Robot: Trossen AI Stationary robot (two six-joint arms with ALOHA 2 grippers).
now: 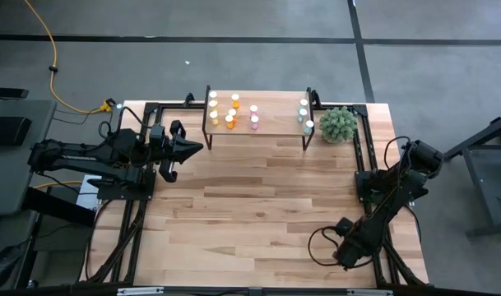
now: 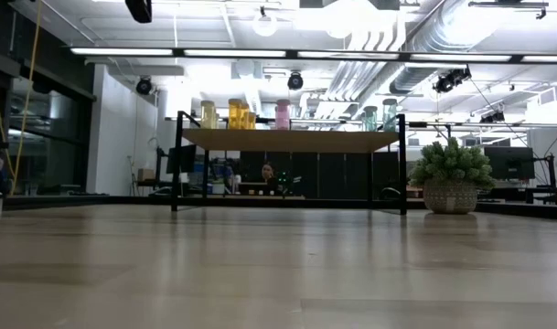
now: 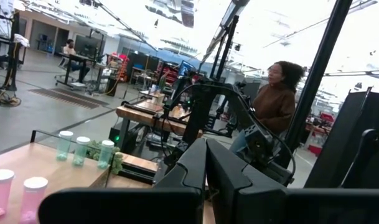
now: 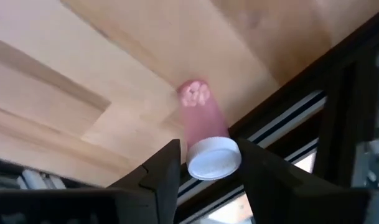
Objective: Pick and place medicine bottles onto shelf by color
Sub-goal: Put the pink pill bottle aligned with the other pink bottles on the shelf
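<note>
Here, nearest first.
Nearest bottle: a pink bottle, a smooth translucent cylinder with a flat round white cap, stands upright between the right fingers, cap end toward the wrist.
Right gripper: the right gripper sits at the near right part of the tabletop, close to the black frame rail; its two dark, wedge-shaped fingers stand about half apart, one on each side of the cap, touching or nearly touching it.
Tabletop: light wood planks, matte, with visible seams just beyond the right fingertips.
Left gripper: the left gripper hangs at the far left of the table, its fingers pressed together with nothing between them, tips pointing at the left end of the shelf.
Shelf: a light wood top on thin black metal legs, just ahead of the left fingertips and well away from the right ones.
Bottles on shelf: about three yellow, three orange, two pink, three teal, all white-capped and upright.
Plant: one fuzzy green plant ball in a woven pot, beside the shelf's right end.
Beyond: one person past the table's far edge.
</note>
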